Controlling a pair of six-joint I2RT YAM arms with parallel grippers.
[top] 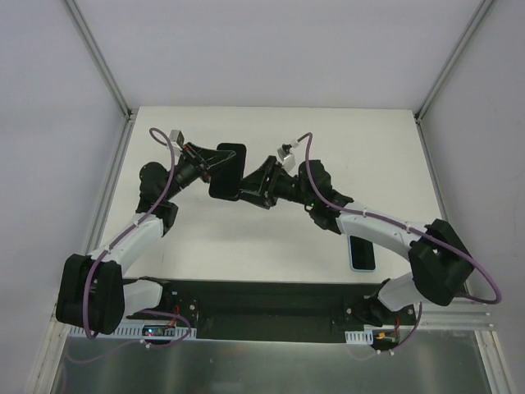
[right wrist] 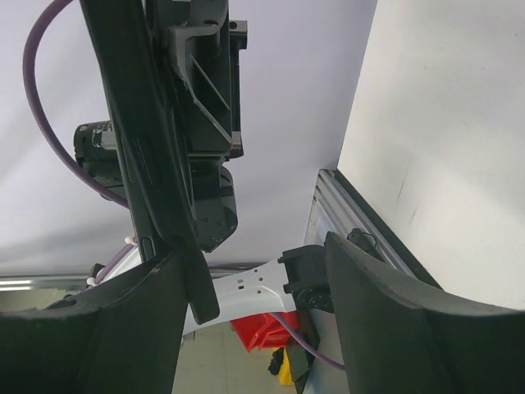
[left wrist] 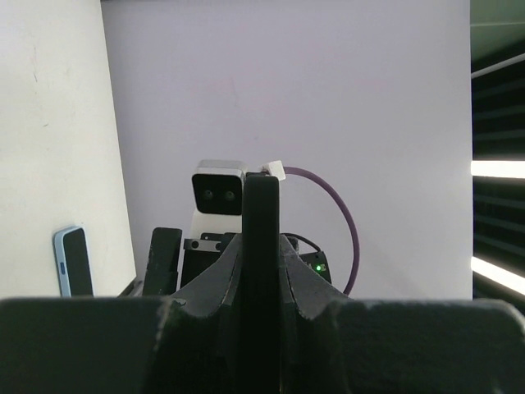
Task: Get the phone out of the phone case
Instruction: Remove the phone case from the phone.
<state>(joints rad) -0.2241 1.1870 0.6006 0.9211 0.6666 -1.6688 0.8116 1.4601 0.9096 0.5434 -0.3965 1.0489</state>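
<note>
The phone [top: 229,169], a glossy black slab, hangs in the air over the middle of the table. My left gripper [top: 215,162] is shut on its left edge. In the left wrist view the phone [left wrist: 262,205] stands edge-on between the closed fingers of the left gripper [left wrist: 262,246]. My right gripper [top: 246,190] is open at the phone's lower right corner. In the right wrist view the phone [right wrist: 143,148] leans against the left finger, and the right gripper [right wrist: 254,271] has its jaws far apart. A pale blue phone lies flat on the table under my right arm.
White enclosure walls with aluminium posts [top: 98,57] surround the table on three sides. A black mounting strip [top: 262,304] runs along the near edge between the arm bases. A red bin [right wrist: 275,328] shows below the table edge in the right wrist view.
</note>
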